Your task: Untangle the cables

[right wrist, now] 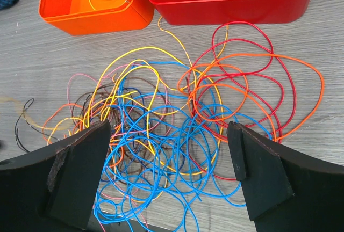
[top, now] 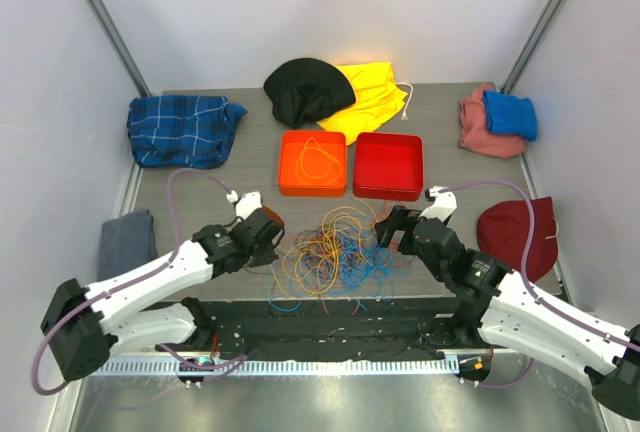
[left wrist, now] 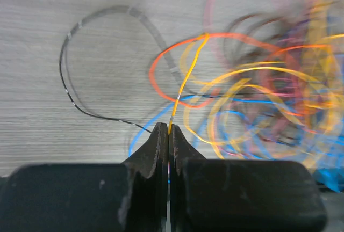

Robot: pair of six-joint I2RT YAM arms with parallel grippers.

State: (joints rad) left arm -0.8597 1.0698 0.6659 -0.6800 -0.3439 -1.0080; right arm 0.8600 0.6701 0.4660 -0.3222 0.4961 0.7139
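The cables (top: 335,252) lie as a loose tangle of blue, yellow, orange, red and pink loops between the two arms. My left gripper (top: 270,237) sits at the tangle's left edge. In the left wrist view its jaws (left wrist: 169,131) are pressed together on a thin yellow cable (left wrist: 185,79) that rises from the tips into the blurred pile (left wrist: 258,92). A black cable (left wrist: 70,89) loops off to the left. My right gripper (top: 390,224) hovers open at the tangle's right side. Its wide-apart fingers (right wrist: 80,162) frame the blue loops (right wrist: 166,146), holding nothing.
Behind the tangle stand an orange bin (top: 313,136) holding one yellow cable loop (top: 318,162) and a red bin (top: 388,165). Cloths ring the table: blue plaid (top: 180,130), black (top: 305,90), yellow (top: 372,97), pink and blue (top: 495,120), dark red (top: 510,232), grey (top: 125,242).
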